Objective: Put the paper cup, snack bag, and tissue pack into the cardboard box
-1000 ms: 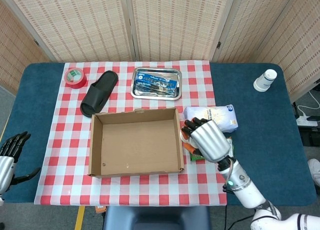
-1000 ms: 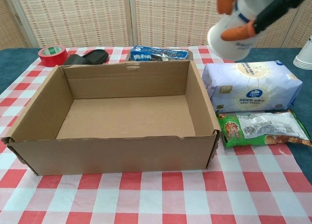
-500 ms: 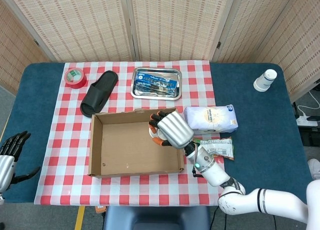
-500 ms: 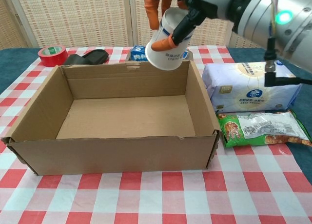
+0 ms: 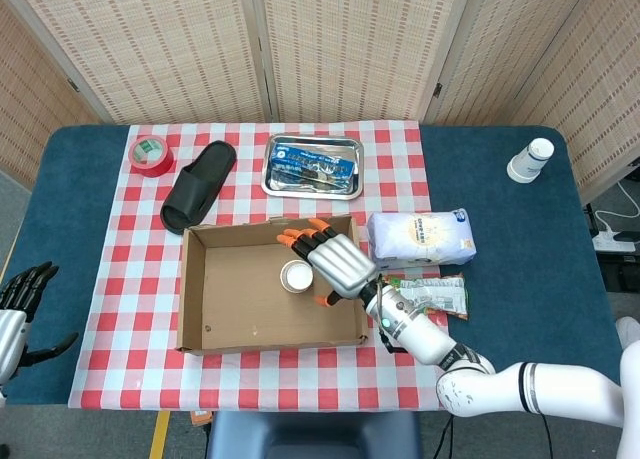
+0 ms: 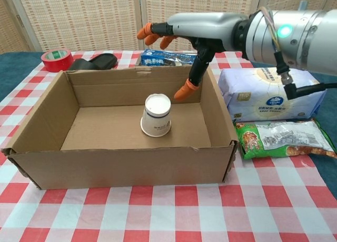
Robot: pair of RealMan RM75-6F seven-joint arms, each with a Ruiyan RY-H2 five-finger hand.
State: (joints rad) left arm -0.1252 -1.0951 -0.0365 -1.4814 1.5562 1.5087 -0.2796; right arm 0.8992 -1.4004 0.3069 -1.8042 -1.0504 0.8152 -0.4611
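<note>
The paper cup (image 5: 296,276) (image 6: 156,115) is inside the cardboard box (image 5: 190,289) (image 6: 121,165), right of the middle, one round white end facing up. My right hand (image 5: 335,262) (image 6: 189,34) hovers over the box just beside the cup, fingers spread, touching nothing. The white tissue pack (image 5: 420,236) (image 6: 271,93) lies on the cloth right of the box. In front of it lies the green and silver snack bag (image 5: 430,295) (image 6: 284,138). My left hand (image 5: 22,299) hangs off the table's left edge, holding nothing.
A second paper cup (image 5: 529,160) (image 6: 329,57) stands at the far right. Behind the box are a red tape roll (image 5: 151,155) (image 6: 57,59), a black slipper (image 5: 198,185) (image 6: 95,61) and a steel tray (image 5: 313,166) with a blue packet.
My right hand carried the cup leftward from beside the tissue pack to over the box and let it go. The cup now sits in the box. The left hand stayed put.
</note>
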